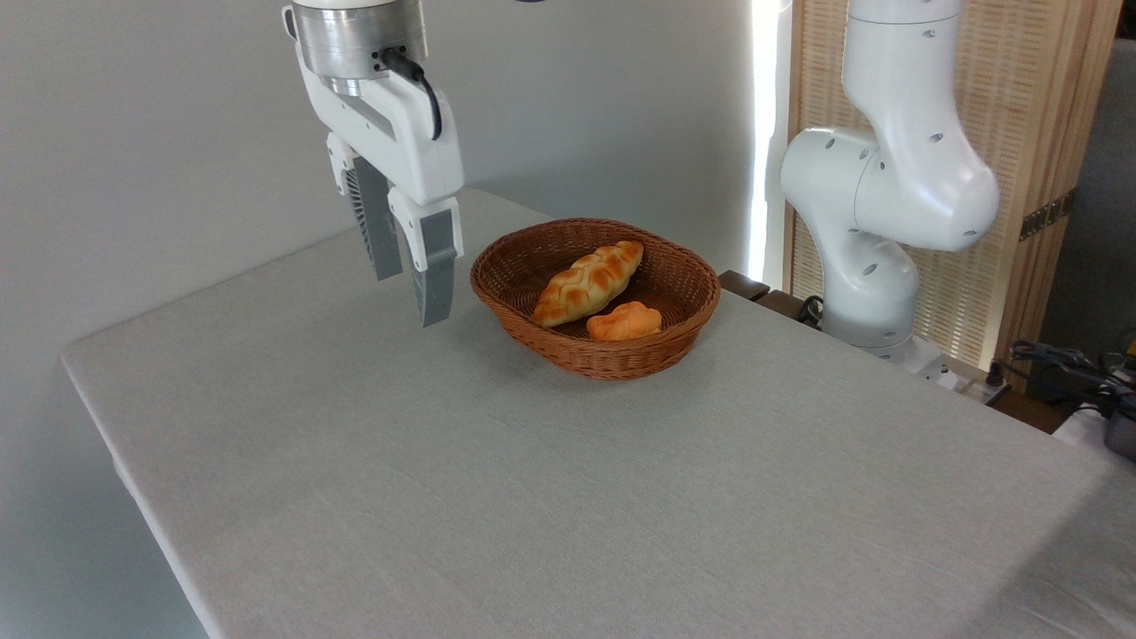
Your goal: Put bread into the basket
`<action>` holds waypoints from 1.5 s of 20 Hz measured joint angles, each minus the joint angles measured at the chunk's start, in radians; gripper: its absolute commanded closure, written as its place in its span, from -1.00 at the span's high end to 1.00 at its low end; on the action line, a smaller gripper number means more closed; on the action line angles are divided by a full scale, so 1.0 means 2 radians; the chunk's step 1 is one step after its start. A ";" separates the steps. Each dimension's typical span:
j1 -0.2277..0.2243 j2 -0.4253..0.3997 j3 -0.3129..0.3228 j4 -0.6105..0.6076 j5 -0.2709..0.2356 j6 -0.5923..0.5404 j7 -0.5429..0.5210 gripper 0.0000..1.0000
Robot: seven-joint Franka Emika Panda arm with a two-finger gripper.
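Now small lobed orange bread [624, 322] inside wicker basket [568, 353]; end effector [410, 297] empty, fingers apart.

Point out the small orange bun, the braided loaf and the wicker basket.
small round orange bun [624, 322], fixed camera, lobed top
long golden braided loaf [588, 283], fixed camera, middle of braid
oval brown woven wicker basket [612, 364], fixed camera, near outer wall

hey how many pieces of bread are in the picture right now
2, both inside the basket: the braided loaf lies across the middle, and the small orange bun sits beside it at the near side. Nothing appears hidden.
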 measured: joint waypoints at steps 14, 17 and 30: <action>-0.046 0.008 0.042 0.014 0.031 -0.008 -0.034 1.00; -0.064 0.015 0.079 0.036 0.032 -0.008 -0.034 1.00; -0.070 0.022 0.085 0.045 0.039 -0.042 -0.018 1.00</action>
